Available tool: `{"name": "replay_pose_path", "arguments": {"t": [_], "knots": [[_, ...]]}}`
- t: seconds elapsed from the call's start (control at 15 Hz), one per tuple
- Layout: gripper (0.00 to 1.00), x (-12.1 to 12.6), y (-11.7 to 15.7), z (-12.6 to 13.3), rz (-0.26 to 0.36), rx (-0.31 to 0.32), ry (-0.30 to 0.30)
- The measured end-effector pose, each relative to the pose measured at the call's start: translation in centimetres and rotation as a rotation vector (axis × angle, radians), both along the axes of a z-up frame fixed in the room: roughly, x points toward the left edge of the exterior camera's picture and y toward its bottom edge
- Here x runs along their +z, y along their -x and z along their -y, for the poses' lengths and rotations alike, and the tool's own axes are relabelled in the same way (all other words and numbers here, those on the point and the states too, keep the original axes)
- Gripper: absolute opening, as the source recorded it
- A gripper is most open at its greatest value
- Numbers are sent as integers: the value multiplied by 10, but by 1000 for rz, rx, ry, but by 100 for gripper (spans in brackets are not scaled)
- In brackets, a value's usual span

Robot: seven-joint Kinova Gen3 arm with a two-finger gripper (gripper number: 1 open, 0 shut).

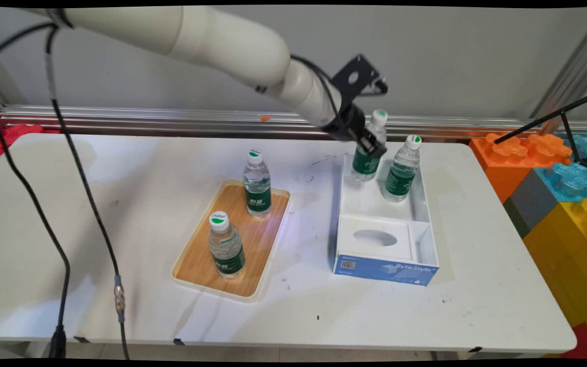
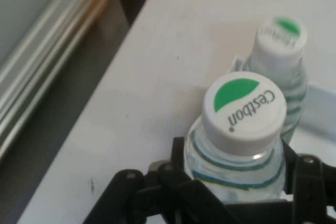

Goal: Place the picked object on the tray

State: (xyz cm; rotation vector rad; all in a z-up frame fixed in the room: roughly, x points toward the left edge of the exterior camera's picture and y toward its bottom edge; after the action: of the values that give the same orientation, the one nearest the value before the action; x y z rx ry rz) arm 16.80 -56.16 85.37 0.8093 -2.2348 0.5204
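- Gripper [image 1: 370, 145] pinches a water bottle [image 1: 368, 153] high on its shoulder, fingers [image 2: 181, 163] pressed to either side just under the white cap; the bottle is being lifted, slightly tilted, at the far left corner of the white box [image 1: 423, 211].
- Second bottle [image 1: 402, 171] stands just beside it in the same box, crowding that side.
- Two more bottles [image 1: 257, 184] [image 1: 226, 245] stand on the wooden tray [image 1: 199, 260], well apart on the worktop [image 1: 135, 204].
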Motion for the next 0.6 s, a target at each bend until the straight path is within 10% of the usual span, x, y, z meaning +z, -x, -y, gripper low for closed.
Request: {"name": "replay_pose_path", "arguments": {"t": [0.6], "knots": [[0,125,-8,-44,-24,83,8]]}}
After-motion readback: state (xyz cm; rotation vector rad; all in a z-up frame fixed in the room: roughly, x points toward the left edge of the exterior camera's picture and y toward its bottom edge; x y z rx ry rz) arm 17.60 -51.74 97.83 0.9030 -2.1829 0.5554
